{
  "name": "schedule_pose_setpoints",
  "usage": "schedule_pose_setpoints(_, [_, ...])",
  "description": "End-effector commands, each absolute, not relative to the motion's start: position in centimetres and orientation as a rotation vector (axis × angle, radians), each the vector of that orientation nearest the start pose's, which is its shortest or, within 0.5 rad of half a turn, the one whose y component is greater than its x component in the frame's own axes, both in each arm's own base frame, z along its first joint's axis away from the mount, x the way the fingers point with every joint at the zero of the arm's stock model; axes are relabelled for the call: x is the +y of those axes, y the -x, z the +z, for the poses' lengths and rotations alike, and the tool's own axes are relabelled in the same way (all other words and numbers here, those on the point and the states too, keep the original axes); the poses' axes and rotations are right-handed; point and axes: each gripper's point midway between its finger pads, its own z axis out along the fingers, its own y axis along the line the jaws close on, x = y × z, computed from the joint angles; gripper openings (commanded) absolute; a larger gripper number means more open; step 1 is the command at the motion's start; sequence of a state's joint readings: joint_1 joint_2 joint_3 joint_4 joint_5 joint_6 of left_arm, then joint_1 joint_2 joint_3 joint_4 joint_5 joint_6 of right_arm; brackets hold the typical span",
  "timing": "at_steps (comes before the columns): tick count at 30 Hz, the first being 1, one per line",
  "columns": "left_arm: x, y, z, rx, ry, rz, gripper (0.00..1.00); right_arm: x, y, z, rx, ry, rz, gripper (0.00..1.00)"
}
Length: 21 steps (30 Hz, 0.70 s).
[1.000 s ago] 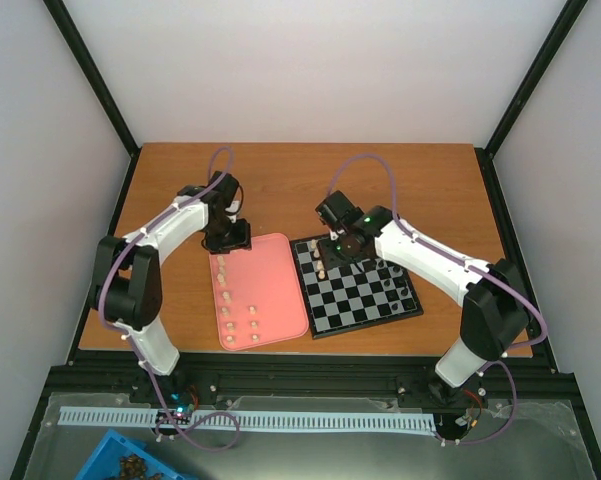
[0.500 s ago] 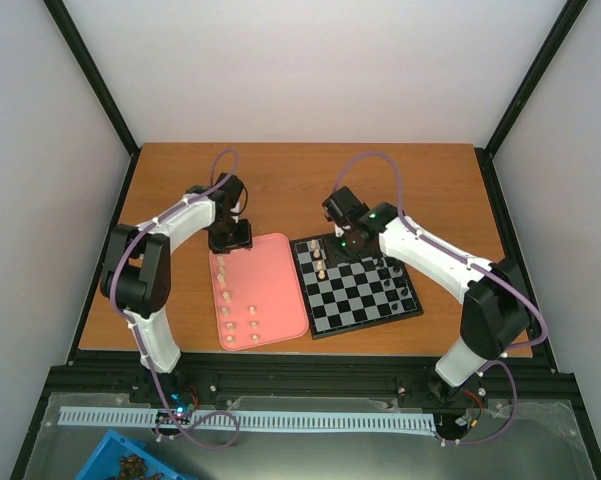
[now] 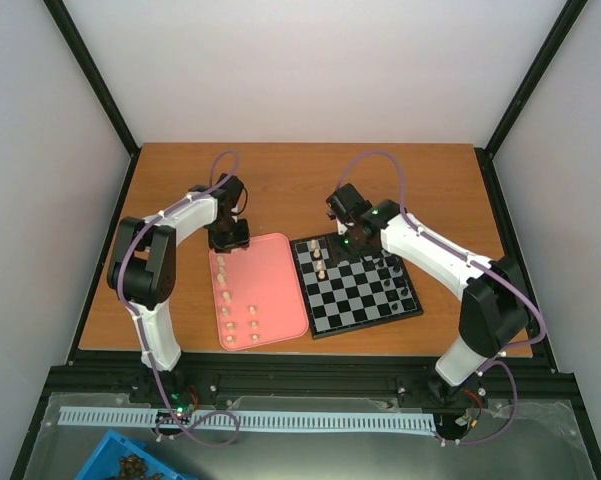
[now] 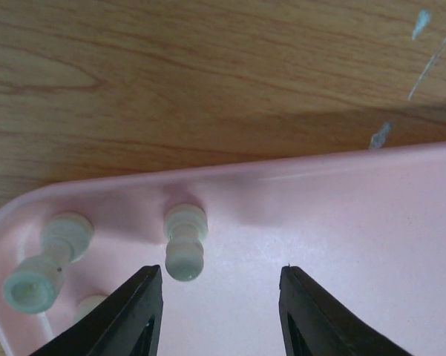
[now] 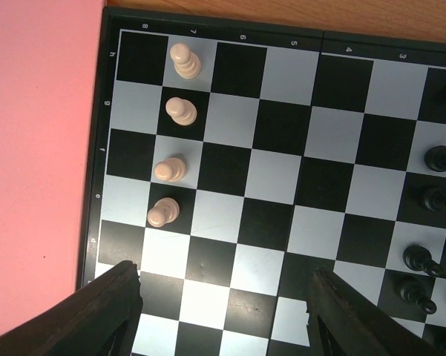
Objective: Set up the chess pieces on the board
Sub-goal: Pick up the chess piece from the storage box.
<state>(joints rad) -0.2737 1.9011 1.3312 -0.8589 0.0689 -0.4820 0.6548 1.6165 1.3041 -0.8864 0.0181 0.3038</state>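
The coming move turns on one cream piece at the far-left corner of the pink tray. In the left wrist view it sits just beyond the tip of the left finger, so it is far of the left tool and left of the middle of its gap. Its long axis runs roughly near to far, crosswise to the line on which the fingers close. It seems to lie on its side, though the slant of the view leaves that unsure.

The left tool has its fingers apart and holds nothing. My judgement is that it needs a small shift left and far before it descends — otherwise the left finger would come down on the piece rather than beside it. A second piece lies just left of the first and could be knocked.

The other chess pieces wait along the left side and in the near part of the tray, and four stand in a line near the left edge of the board. The right tool hangs over the board with its fingers spread and bare. The left arm is plainly the nearer one to the tray — the right is well apart from it. Dark pieces fill the board's right side, on the wooden surface.
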Motion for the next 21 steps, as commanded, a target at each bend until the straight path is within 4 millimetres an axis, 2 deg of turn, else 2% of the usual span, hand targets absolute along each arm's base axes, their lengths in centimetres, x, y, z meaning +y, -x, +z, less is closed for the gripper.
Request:
schedule_pose_setpoints(1, [-11.0, -38.3, 4.6, 2.956, 0.338, -0.168, 0.45, 22.6, -30.6, 13.4, 2.746, 0.482, 0.233, 0.61])
schedule_pose_setpoints(5, [-10.6, -38.6, 4.2, 2.963, 0.346, -0.160, 0.45, 22.8, -30.7, 13.2, 2.754, 0.485, 0.237, 0.61])
schedule_pose_setpoints(9, [-10.4, -38.7, 3.6, 2.975, 0.352, -0.155, 0.36, 22.8, -31.0, 13.1, 2.755, 0.487, 0.234, 0.61])
schedule_pose_setpoints(15, [-10.4, -38.8, 3.2, 2.987, 0.349, -0.165, 0.35, 22.8, -31.1, 12.9, 2.763, 0.491, 0.237, 0.61])
schedule_pose_setpoints(21, [-10.6, -39.1, 3.0, 2.993, 0.339, -0.173, 0.25, 22.9, -31.2, 12.5, 2.771, 0.490, 0.240, 0.60])
